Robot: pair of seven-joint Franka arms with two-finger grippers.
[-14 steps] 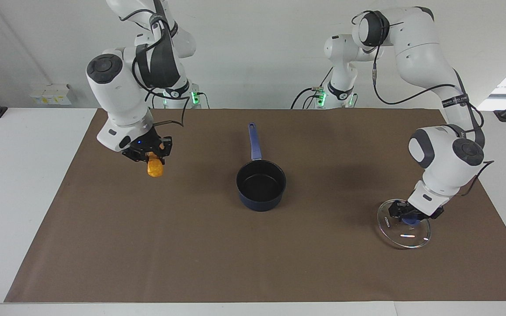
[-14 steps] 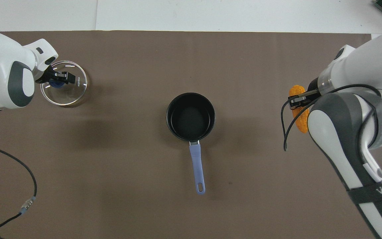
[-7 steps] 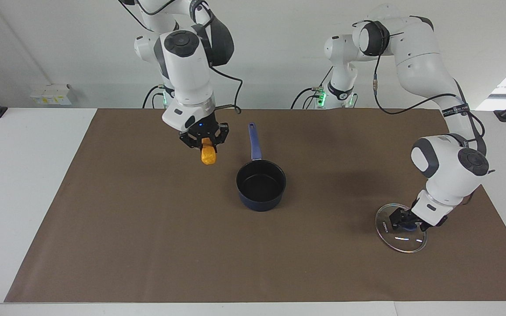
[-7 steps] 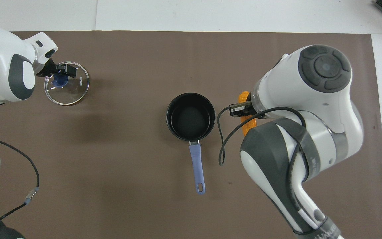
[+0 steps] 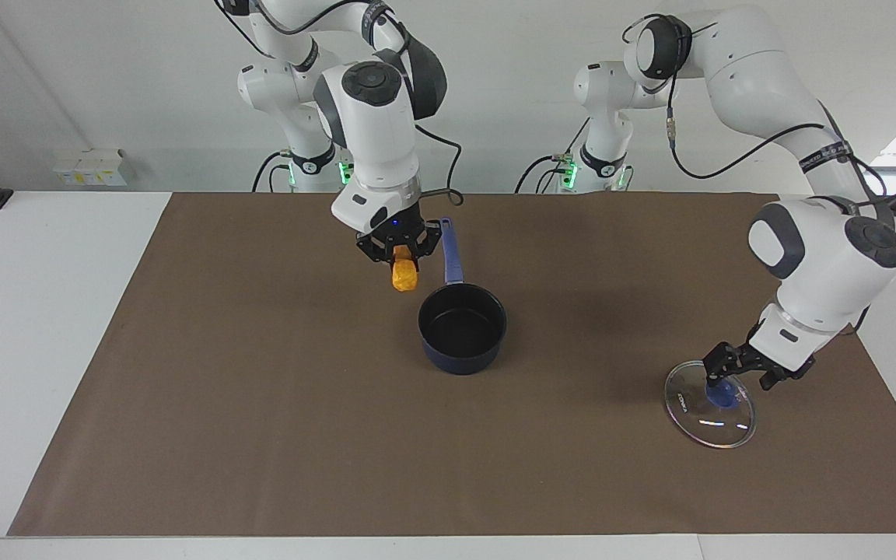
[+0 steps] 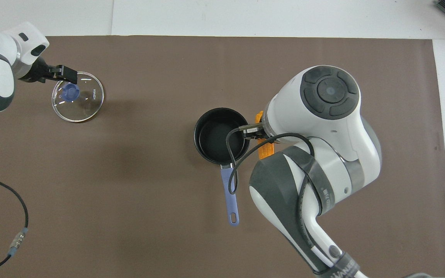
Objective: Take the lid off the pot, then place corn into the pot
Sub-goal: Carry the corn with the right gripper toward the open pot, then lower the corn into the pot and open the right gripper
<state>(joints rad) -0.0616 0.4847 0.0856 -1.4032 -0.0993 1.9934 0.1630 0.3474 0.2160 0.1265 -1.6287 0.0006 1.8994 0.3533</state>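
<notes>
The pot stands open in the middle of the brown mat, its long handle pointing toward the robots. My right gripper is shut on the corn and holds it in the air just beside the pot's rim, toward the right arm's end. In the overhead view the right arm hides most of the corn next to the pot. The lid lies flat on the mat toward the left arm's end. My left gripper is open, just above its blue knob.
The brown mat covers most of the white table. The lid lies farther from the robots than the pot. The left gripper shows at the lid's edge in the overhead view. A loose cable hangs near the left arm's base.
My right gripper carried the corn from the right arm's end of the table to beside the pot. My left gripper let go of the lid's knob and rose off it.
</notes>
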